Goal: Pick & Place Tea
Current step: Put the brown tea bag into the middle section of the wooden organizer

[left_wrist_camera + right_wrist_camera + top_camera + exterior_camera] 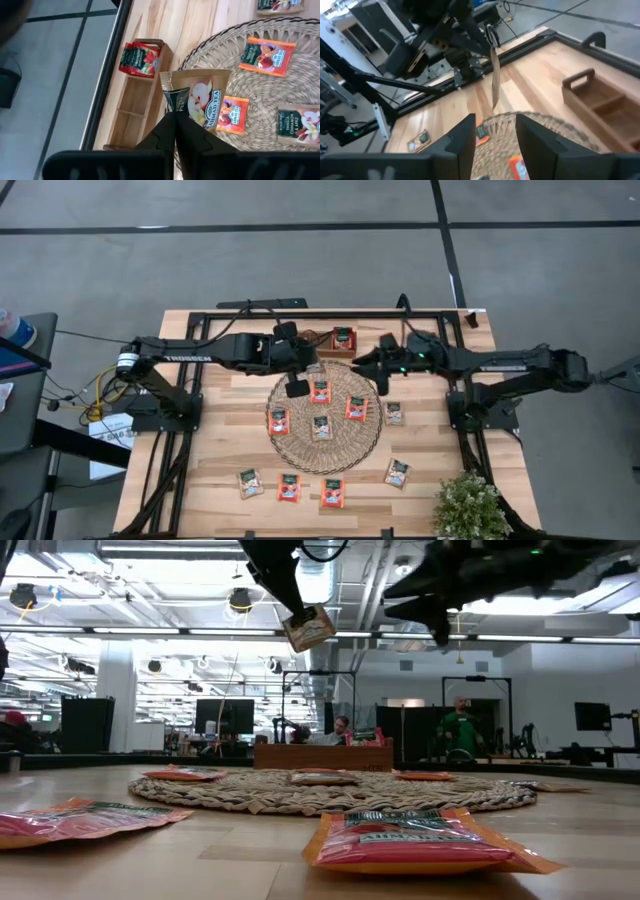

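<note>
My left gripper (175, 114) is shut on a tan tea sachet (199, 95) with an apple picture, high above the far edge of the round woven mat (325, 448). The low view shows that sachet (308, 628) hanging under the gripper (285, 595). My right gripper (495, 132) stands open to its right, level with it, with nothing between its fingers. At least two red sachets stand in the end compartment of the wooden tray (131, 107). Several more sachets lie flat on the mat (321, 427) and on the table (289, 488). My left gripper pinches the tan sachet between its two fingers at one edge, near a corner (173, 106). The fingers slant down from the table's left side. The sachet hangs below them, tilted, clear of the mat and the tray; the right wrist view shows it edge-on (495, 75).
The wooden tray (343, 340) stands at the table's far edge, between the two grippers. A potted plant (470, 505) stands at the near right corner. A black frame (200, 320) runs round the far part of the table. People are in the room beyond the table (460, 725).
</note>
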Controlling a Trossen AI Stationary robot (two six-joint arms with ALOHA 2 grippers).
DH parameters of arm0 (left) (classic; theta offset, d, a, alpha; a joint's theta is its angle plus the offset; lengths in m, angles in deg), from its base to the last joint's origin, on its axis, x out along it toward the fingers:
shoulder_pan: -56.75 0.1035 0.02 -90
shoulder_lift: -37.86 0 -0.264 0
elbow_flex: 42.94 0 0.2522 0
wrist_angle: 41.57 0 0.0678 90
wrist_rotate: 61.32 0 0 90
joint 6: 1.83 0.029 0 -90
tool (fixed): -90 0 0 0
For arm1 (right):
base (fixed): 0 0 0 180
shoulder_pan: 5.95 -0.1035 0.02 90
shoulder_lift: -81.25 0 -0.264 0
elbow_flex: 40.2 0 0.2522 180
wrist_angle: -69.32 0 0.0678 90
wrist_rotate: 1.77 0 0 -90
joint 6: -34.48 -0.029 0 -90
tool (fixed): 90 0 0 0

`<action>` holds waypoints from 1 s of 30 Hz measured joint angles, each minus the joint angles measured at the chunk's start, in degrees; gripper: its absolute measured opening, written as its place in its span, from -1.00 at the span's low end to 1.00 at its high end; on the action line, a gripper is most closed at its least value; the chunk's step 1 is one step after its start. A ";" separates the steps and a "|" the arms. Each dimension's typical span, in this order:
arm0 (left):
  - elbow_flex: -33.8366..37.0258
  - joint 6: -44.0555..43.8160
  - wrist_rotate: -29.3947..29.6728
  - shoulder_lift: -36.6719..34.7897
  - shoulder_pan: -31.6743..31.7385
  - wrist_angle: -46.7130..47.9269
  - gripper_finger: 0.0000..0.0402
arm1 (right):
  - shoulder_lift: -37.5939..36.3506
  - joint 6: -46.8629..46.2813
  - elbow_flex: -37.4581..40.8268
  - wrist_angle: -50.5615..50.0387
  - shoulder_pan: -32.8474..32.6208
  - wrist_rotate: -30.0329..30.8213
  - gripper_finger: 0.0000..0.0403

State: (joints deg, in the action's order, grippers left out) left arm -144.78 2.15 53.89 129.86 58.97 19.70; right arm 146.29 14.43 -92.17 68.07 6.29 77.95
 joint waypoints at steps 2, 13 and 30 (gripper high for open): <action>0.00 0.07 0.15 0.00 0.02 -0.09 -1.00 | 2.98 1.52 -2.78 -0.05 0.98 -0.56 -0.30; 0.00 0.89 1.76 0.00 0.04 -0.80 -1.00 | 16.23 6.52 -14.55 -1.12 4.40 -7.09 -0.21; 0.00 1.65 2.71 -0.02 1.92 -3.07 -1.00 | 23.55 9.61 -23.52 -4.87 4.32 -9.35 -0.25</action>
State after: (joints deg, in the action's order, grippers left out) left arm -144.78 3.80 56.60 129.84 60.89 16.63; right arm 169.84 24.05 -115.69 63.20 10.61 68.60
